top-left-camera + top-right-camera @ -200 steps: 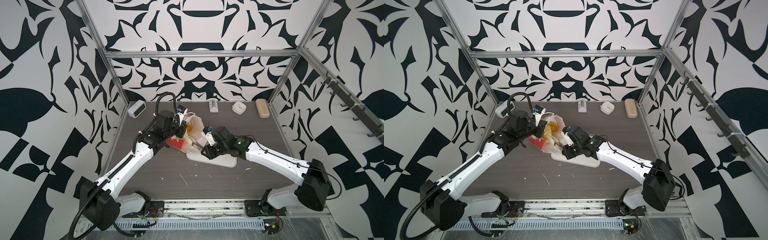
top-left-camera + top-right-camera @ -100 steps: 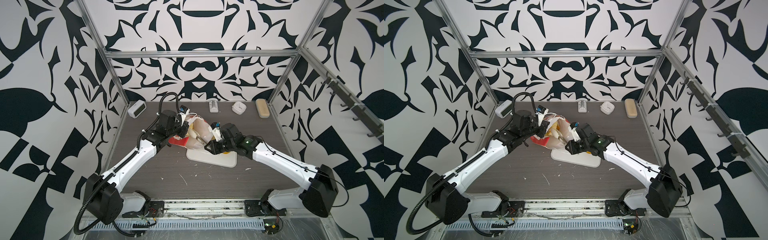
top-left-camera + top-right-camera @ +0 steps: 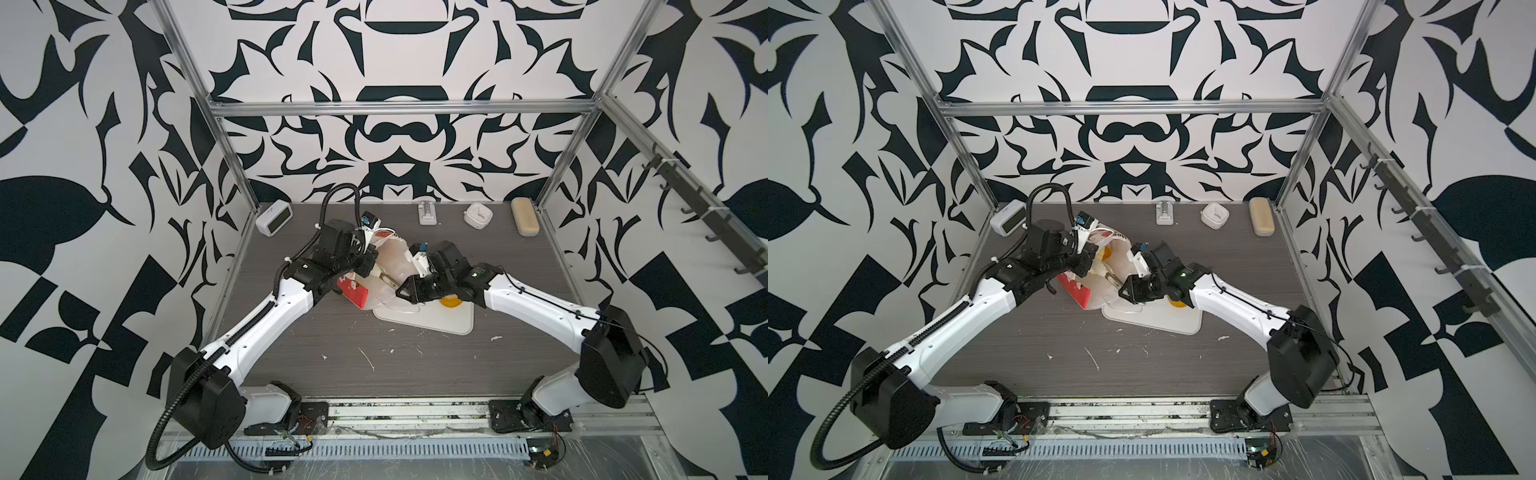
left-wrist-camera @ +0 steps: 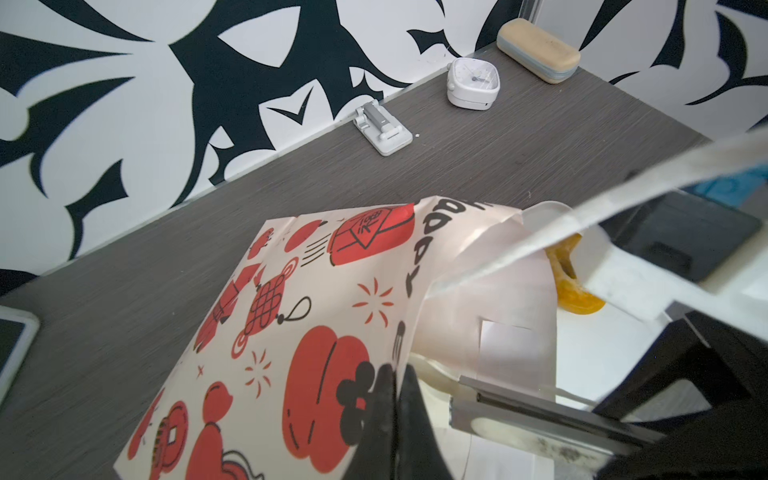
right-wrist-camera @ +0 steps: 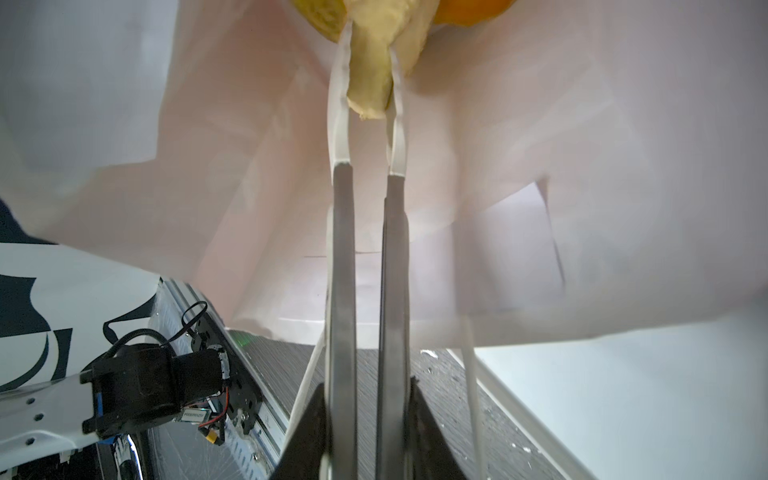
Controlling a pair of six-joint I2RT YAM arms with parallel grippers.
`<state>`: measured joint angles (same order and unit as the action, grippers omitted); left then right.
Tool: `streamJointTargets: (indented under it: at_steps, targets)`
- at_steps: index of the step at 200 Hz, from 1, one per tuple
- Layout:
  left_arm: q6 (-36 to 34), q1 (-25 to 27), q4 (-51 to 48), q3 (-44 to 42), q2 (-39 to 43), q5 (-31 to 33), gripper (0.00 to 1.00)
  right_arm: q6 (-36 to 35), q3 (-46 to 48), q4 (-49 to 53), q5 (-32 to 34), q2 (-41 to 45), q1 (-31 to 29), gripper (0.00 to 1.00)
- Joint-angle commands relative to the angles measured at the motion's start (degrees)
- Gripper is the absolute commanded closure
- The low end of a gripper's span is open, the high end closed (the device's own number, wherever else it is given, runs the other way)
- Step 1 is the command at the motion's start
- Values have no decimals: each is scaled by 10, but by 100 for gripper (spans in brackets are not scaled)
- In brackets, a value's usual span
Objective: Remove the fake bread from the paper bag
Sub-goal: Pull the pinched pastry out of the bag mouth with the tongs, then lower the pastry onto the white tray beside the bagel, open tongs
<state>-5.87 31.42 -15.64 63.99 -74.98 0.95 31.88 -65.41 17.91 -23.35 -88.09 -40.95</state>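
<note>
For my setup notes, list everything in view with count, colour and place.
table: one, dark grey
paper bag: one, red print outside, white inside, tilted mid-table
tray: one, white, at the bag's mouth
fake bread: one golden piece on tray; more yellow inside bag, number hidden
digital clock: one, white, back left corner
phone stand: one, white, back edge
alarm clock: one, white, back edge
case: one, beige, back right corner
left gripper: black, shut on bag rim
right gripper: inside bag, shut on pale yellow piece
</note>
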Motion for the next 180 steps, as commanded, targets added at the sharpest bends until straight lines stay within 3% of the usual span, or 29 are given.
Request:
streamJointTargets:
  at_steps: [1, 36, 68, 107, 180]
  targets:
    - [-24, -1, -13, 18, 1, 42, 100, -21, -67, -42, -19, -21, 2, 92]
    - [-44, -3, -5, 24, -15, 64, 100, -24, -127, -18, -43, -68, 18, 92]
    - [-47, -4, 20, 13, -28, 68, 100, -7, -120, -9, -78, -52, 44, 93]
    - [-46, -5, 45, -1, -38, 78, 100, 41, -52, -27, -167, 17, 84, 93]
    - [-37, -16, 74, -6, -57, 101, 100, 82, 105, -2, -262, 210, 124, 93]
